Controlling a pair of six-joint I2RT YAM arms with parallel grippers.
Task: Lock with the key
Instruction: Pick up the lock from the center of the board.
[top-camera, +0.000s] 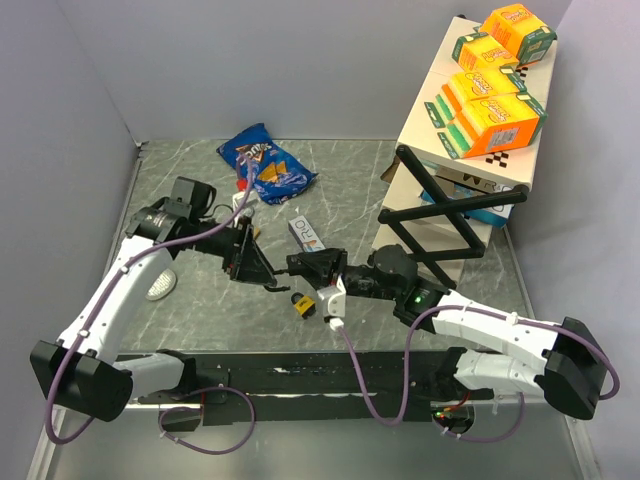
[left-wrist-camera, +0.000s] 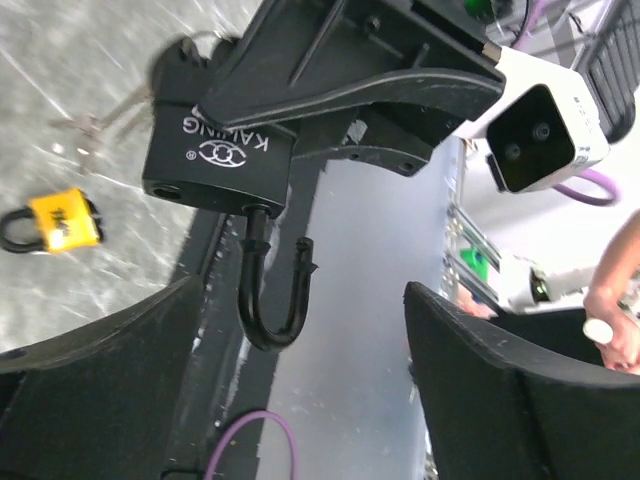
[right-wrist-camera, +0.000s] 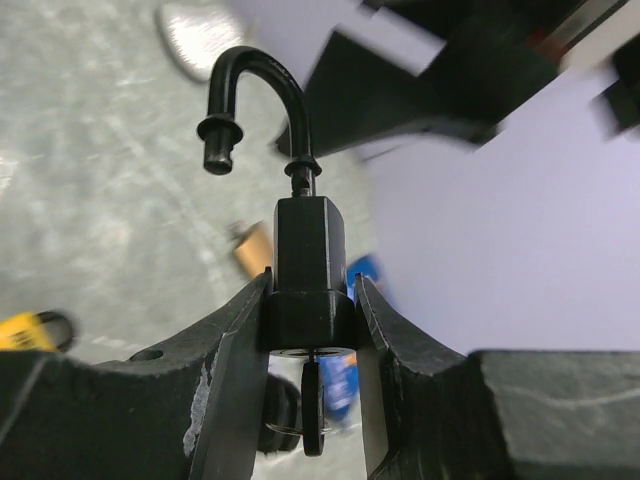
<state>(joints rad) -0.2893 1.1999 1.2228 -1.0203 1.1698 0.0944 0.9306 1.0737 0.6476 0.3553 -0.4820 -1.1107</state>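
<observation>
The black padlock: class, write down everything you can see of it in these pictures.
The black padlock has a boxy matt body with a white logo and lettering on one face. Its thin shackle is open: one leg sits in the body, the knobbed free end stands clear. The right claw pinches the body from both sides, above the table. What looks like a key sticks out of the end opposite the shackle.
</observation>
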